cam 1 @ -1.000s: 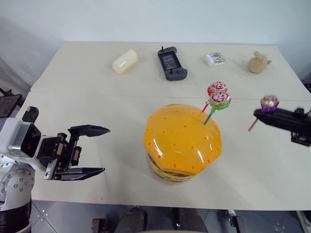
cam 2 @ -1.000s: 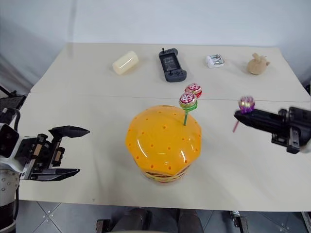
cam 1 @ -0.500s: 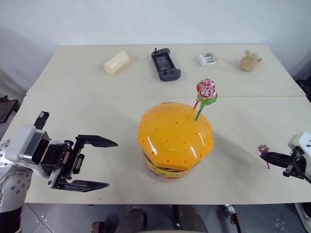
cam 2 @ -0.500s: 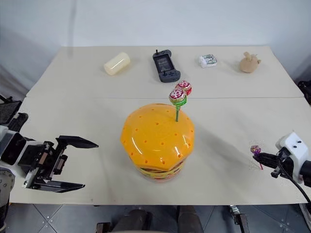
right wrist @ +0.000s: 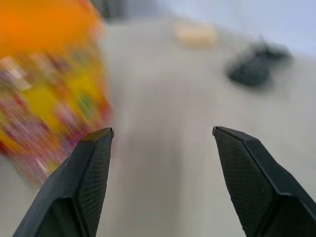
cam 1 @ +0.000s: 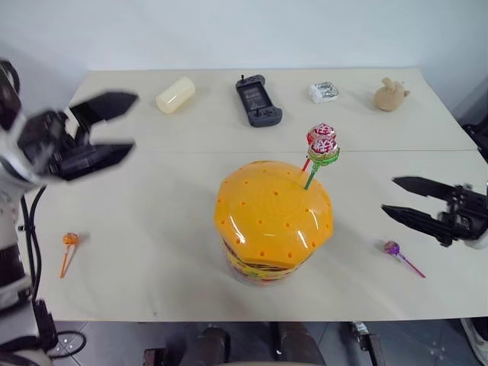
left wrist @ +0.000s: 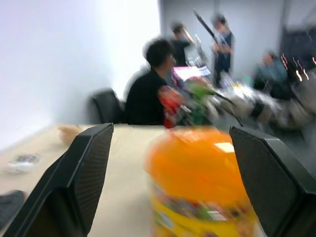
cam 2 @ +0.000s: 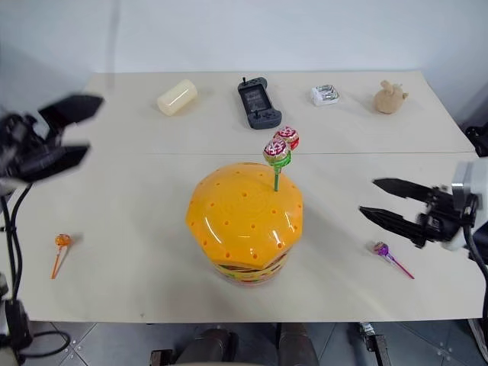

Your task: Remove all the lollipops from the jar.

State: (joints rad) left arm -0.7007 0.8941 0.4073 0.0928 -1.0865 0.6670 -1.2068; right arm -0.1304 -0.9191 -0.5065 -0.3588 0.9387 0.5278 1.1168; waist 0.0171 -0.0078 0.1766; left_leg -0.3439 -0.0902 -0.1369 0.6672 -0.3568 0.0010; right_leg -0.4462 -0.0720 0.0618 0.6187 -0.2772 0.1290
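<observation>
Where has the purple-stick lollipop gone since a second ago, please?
Yes, it moved: the purple-stick lollipop now lies on the table right of the jar, released from the right gripper.

Your 2 head views are bright and evenly lit, with soft shadows on the table (cam 1: 152,229) and white glare streaks on the jar (cam 1: 273,219) dome. Motion blur smears the left gripper (cam 1: 107,126) there. Both wrist views are heavily blurred beyond the sharp gripper fingers.
</observation>
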